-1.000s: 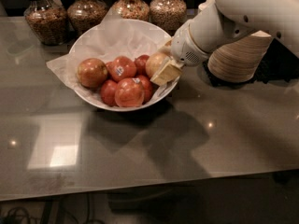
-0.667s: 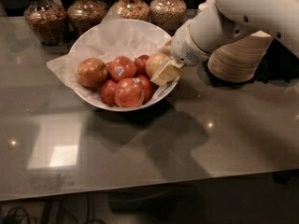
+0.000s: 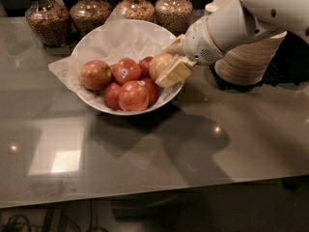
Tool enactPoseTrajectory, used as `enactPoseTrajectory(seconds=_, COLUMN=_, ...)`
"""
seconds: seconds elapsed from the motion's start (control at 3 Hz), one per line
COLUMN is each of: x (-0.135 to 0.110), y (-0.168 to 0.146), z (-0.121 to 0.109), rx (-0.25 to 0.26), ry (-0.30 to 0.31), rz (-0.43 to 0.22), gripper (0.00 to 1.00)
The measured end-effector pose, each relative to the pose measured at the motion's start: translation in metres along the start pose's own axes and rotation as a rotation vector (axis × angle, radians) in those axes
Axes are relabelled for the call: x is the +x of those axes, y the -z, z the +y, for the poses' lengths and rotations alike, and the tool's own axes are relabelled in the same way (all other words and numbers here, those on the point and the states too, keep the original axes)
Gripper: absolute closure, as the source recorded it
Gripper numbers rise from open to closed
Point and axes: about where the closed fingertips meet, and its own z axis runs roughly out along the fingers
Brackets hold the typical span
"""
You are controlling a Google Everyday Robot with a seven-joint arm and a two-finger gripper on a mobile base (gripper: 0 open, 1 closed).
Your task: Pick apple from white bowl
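The white bowl, lined with crumpled white paper, stands on the dark table at back centre. It holds several apples. The pale yellowish apple lies at the bowl's right side. My gripper reaches in from the right, with one finger in front of this apple and the other behind it, both against its sides. The apple still rests among the others. An orange-red apple lies at the left, and red stickered apples lie in the middle and front.
Several glass jars of grains line the table's back edge behind the bowl. A stack of paper bowls stands right of the bowl, partly behind my arm. The glossy table's front edge runs low in view.
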Motion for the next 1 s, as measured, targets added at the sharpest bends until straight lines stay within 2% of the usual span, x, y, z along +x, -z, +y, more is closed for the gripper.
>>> enactPoseTrajectory(seconds=0.67, x=-0.053, y=0.028, z=0.008, rx=-0.112, ry=-0.028, rz=-0.335, gripper=1.0)
enactPoseTrajectory(seconds=1.0, x=-0.077, y=0.046, z=0.019, rx=-0.171, ry=-0.014, rz=-0.417, gripper=1.0)
